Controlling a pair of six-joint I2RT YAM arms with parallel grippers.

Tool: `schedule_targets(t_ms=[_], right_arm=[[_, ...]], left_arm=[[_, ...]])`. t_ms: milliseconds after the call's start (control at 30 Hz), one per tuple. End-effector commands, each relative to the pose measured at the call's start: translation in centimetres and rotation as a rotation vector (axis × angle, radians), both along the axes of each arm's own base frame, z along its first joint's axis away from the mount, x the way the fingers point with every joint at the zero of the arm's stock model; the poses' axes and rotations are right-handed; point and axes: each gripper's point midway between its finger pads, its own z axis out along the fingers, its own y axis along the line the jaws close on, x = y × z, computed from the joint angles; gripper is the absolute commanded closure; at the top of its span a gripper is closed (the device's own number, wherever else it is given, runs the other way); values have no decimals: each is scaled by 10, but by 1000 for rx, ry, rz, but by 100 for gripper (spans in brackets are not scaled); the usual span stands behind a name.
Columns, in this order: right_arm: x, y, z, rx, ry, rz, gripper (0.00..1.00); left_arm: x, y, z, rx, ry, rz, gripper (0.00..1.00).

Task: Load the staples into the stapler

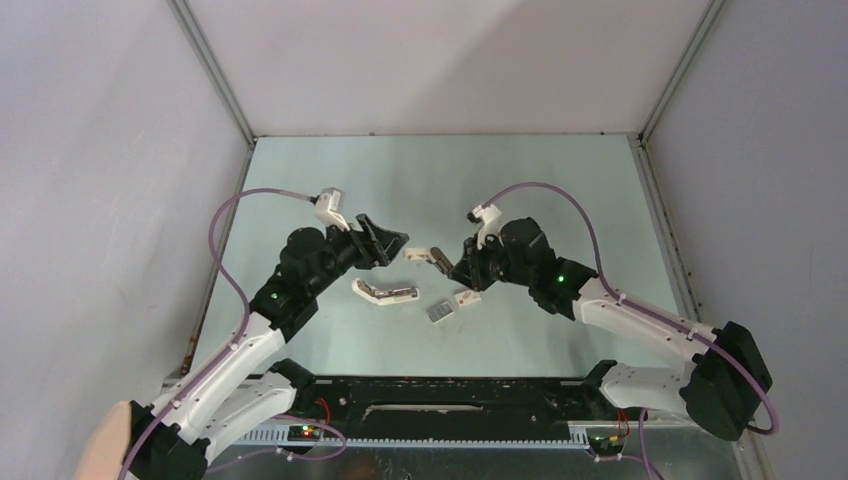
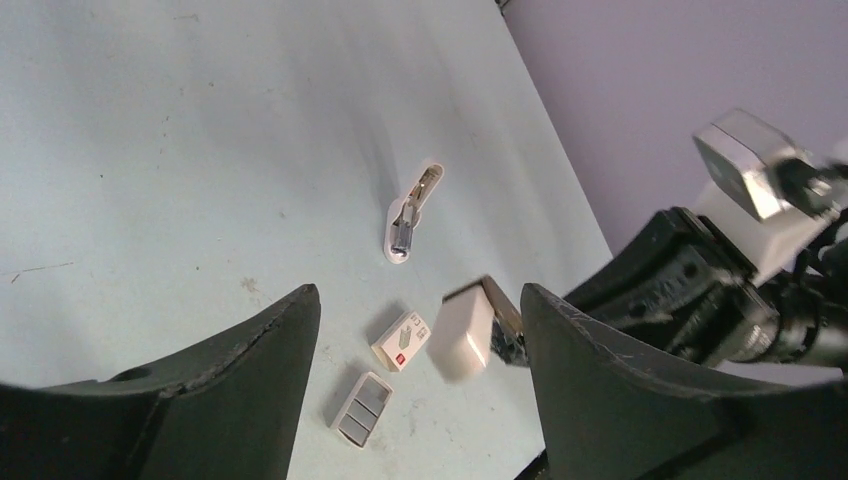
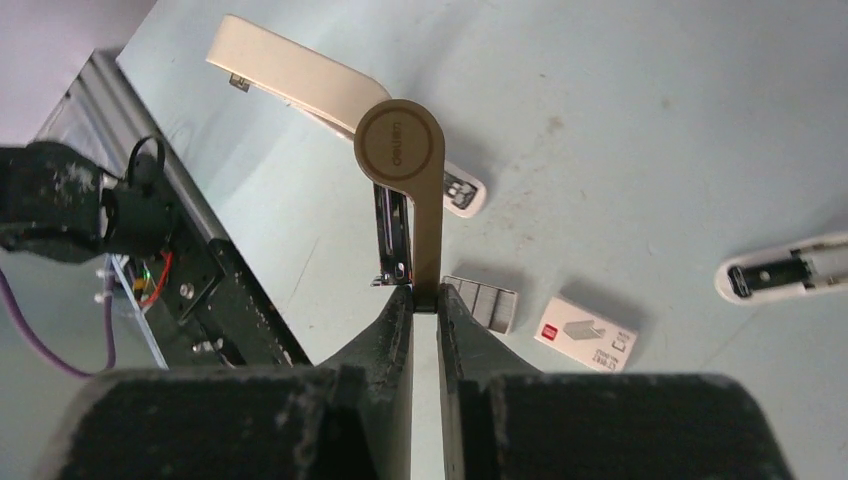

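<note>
The staples (image 1: 440, 312) are grey blocks in a small tray on the table, also seen in the left wrist view (image 2: 362, 408) and the right wrist view (image 3: 483, 303). Their white printed box (image 1: 467, 297) lies beside them. My right gripper (image 3: 425, 300) is shut on a beige stapler piece (image 3: 402, 150) with a round end and a metal rail, held above the table (image 1: 418, 254). An opened cream stapler (image 1: 385, 292) lies on the table to its left. My left gripper (image 1: 392, 240) is open and empty, facing the held piece (image 2: 465, 332).
A second whitish elongated piece with metal inside (image 2: 412, 212) lies on the table, at the right of the right wrist view (image 3: 790, 270). The table is pale green (image 1: 330, 180), with grey walls on three sides and a black rail (image 1: 450, 395) at the near edge.
</note>
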Motion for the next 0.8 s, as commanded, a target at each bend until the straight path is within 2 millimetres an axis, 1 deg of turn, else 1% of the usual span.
schedule_targets(t_ms=[0,133,267,333,400,467,600,767], right_arm=[[13,-9,1,40,92,-112,100],[24,-22,-5,53,174,-214,100],[30,-40,-12,139,301,-327,100],[35,-52,-15,207,347,-393,100],[36,-65,-23,239,385,-459,100],[40,-77,-26,283,384,-519,100],[43,-101,-35,379,409,-615,100],[54,-132,-45,493,434,-738,100]], left_arm=[[-2,4,35,-1,-105,-4,22],[-7,4,28,18,-92,-27,18],[-10,11,25,52,-86,-12,16],[-12,20,26,85,-93,19,15],[-13,31,30,125,-106,55,13],[-15,42,35,165,-121,90,10],[-21,67,46,248,-152,166,1],[-31,96,59,340,-206,241,0]])
